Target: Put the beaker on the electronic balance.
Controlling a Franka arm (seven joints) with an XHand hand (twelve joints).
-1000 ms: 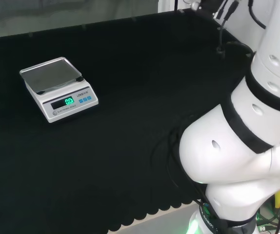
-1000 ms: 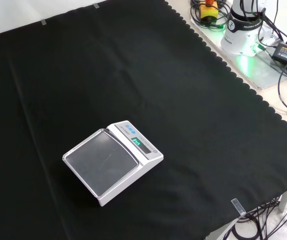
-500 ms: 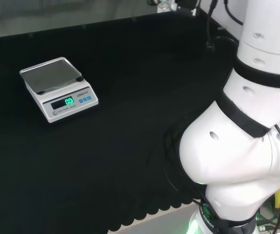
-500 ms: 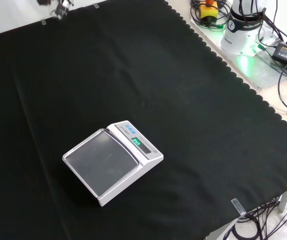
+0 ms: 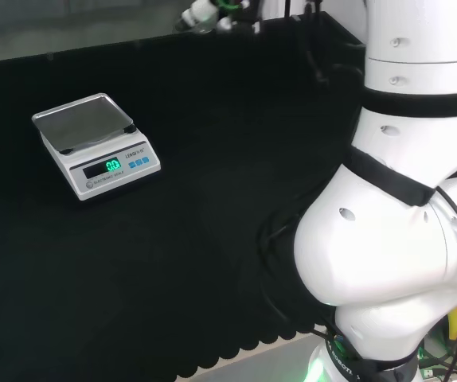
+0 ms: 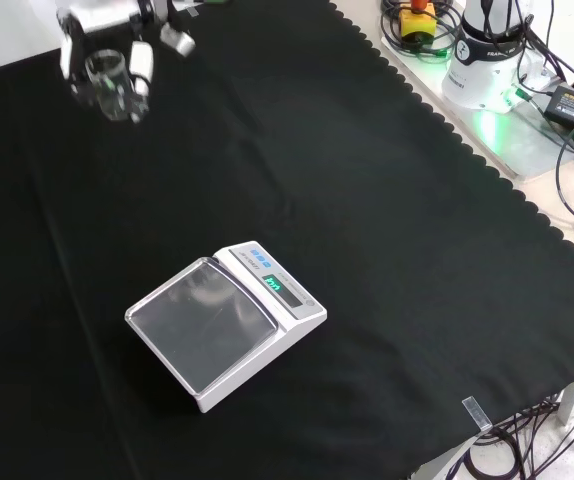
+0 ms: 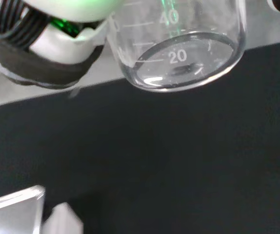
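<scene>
The robot hand point(image 6: 102, 45) is black and white, and it sits up in the air over the far left corner of the tabletop point(image 6: 297, 150) in the front view. Its fingers point(image 6: 139, 62) are curled round a beaker point(image 6: 108, 84), with one on each side of the glass. The beaker is a small round cup of clear glass, standing upright, and it does not touch the cloth. In the wrist view the beaker point(image 7: 179, 44) is close and big. Its bottom is a smooth round disc, and white marks and numbers run up its side. It looks empty. A white and black finger point(image 7: 57, 44) with a green glow sits just beside it.

The balance point(image 6: 225, 322) is well apart from the beaker, nearer the front of the tabletop in the front view. It is a white plastic box with a flat, square, shiny metal plate on top and a small screen that glows green. Nothing sits on the plate. In the head view the balance point(image 5: 95, 145) is on the left, and the robot hand point(image 5: 208, 12) is far behind it at the top edge. The tabletop is covered in soft black cloth with a wavy cut edge. The big white round arm point(image 5: 404, 199) is smooth and shiny, with black bands.
</scene>
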